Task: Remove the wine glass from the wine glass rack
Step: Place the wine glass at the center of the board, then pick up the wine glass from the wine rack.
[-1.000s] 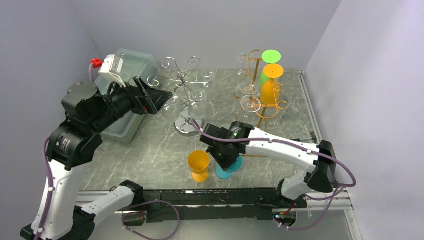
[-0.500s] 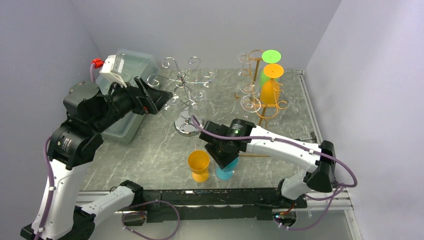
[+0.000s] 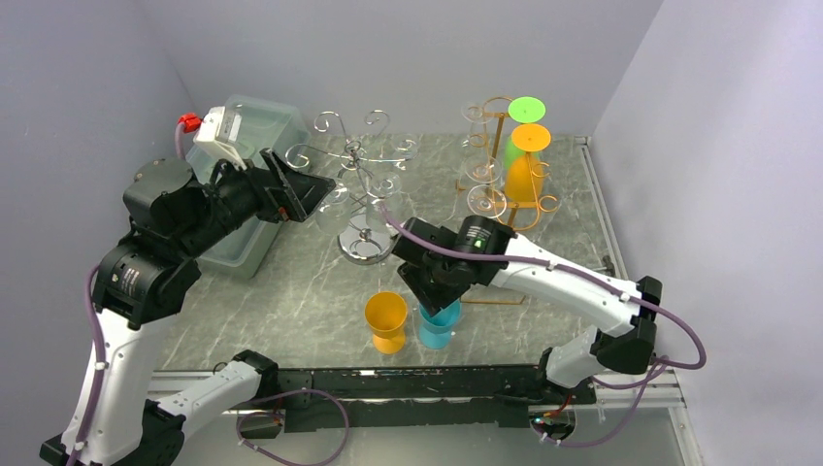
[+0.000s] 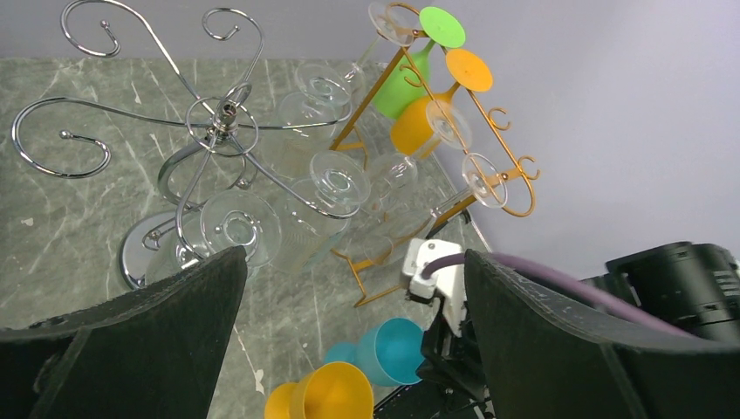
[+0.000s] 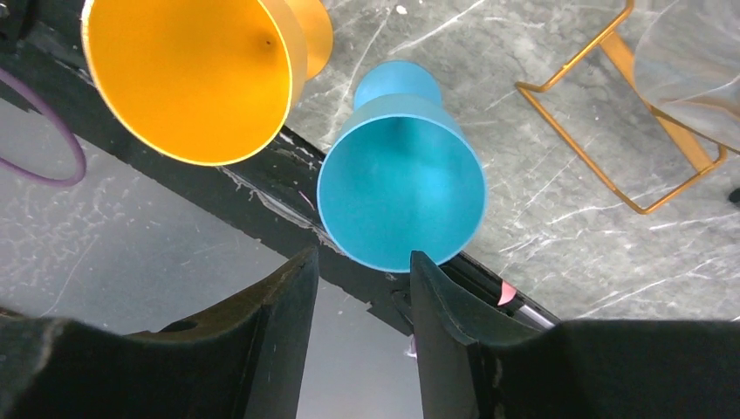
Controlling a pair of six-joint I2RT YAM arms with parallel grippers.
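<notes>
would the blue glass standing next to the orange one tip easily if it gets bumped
It would probably tip readily: the blue glass stands upright on a foot narrower than its bowl. Its opaque, plastic-looking wall suggests it is light, so it may skid or topple. If it falls it could knock the orange glass close beside it.

Marbled table (image 3: 291,291): racks (image 3: 361,245), glasses (image 3: 386,316), bin (image 3: 241,250)

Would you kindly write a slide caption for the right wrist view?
Open right gripper hovers above an upright blue glass, orange glass beside it.
</notes>
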